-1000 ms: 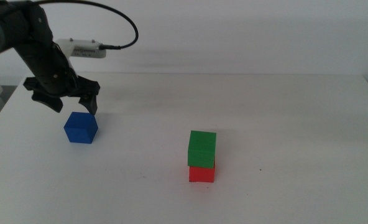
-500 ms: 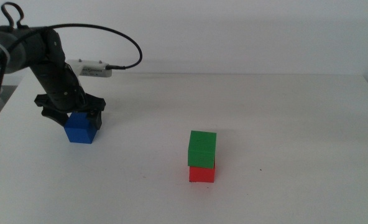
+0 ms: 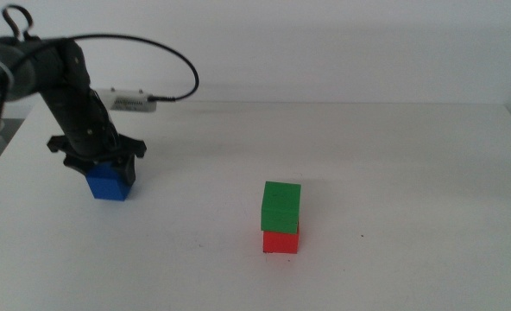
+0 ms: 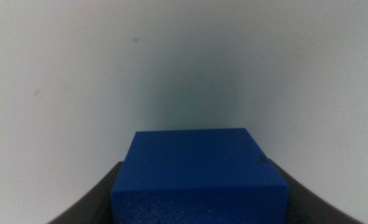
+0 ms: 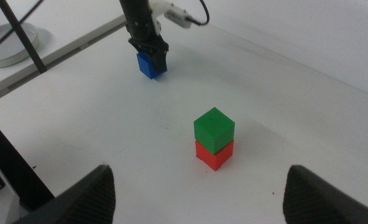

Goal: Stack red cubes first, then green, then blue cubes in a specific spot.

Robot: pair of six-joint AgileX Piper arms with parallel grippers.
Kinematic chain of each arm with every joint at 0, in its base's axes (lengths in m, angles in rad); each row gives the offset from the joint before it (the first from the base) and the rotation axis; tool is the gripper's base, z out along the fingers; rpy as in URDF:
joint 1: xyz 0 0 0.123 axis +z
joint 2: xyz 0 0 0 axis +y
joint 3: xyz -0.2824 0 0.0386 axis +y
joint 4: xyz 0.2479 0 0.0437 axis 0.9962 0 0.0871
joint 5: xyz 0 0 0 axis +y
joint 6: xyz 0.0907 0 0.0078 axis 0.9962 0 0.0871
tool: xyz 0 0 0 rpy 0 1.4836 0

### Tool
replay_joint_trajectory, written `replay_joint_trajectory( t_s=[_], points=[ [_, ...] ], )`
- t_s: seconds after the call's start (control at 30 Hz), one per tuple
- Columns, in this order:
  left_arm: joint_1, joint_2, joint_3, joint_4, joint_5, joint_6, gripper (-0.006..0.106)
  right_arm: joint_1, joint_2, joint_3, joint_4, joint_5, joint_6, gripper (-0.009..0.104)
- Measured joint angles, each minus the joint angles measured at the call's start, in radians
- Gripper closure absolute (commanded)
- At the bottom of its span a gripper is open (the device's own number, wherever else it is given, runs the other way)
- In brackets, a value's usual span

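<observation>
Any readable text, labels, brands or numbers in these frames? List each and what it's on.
None readable.
Red cube, green cube, blue cube: plain faces, no markings.
White unit on the left arm: no print can be made out, too small and blurred.
Table: no lettering, one dark speck only.

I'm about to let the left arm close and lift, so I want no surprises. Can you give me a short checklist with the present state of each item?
1. Left gripper down over the small solid blue cube, a jaw on each side: ok.
2. Jaws already clamped on the cube: cannot tell.
3. Blue cube flat on the white table: ok.
4. Small solid green cube on top of the small solid red cube, ready for the next one: ok.
5. Green cube squarely aligned on red: not ok, slightly offset.
6. Right gripper waiting high, away from the stack: ok.
</observation>
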Motion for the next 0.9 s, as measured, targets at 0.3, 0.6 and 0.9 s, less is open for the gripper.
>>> replay_joint_trajectory(
  t_s=[0.3, 0.6, 0.9],
  points=[
    [-0.259, -0.300, -0.004, 0.175, 0.117, -0.426, 0.102, 0.000, 0.000, 0.000, 0.000, 0.000, 0.002, 0.017],
    [-0.633, -0.324, -0.057, 0.231, 0.140, -0.744, 0.102, 0.000, 0.000, 0.000, 0.000, 0.000, 0.002, 0.017],
    [-0.649, -0.269, -0.082, 0.121, 0.128, -0.752, 0.102, 0.000, 0.000, 0.000, 0.000, 0.000, 0.002, 0.017]
  ],
)
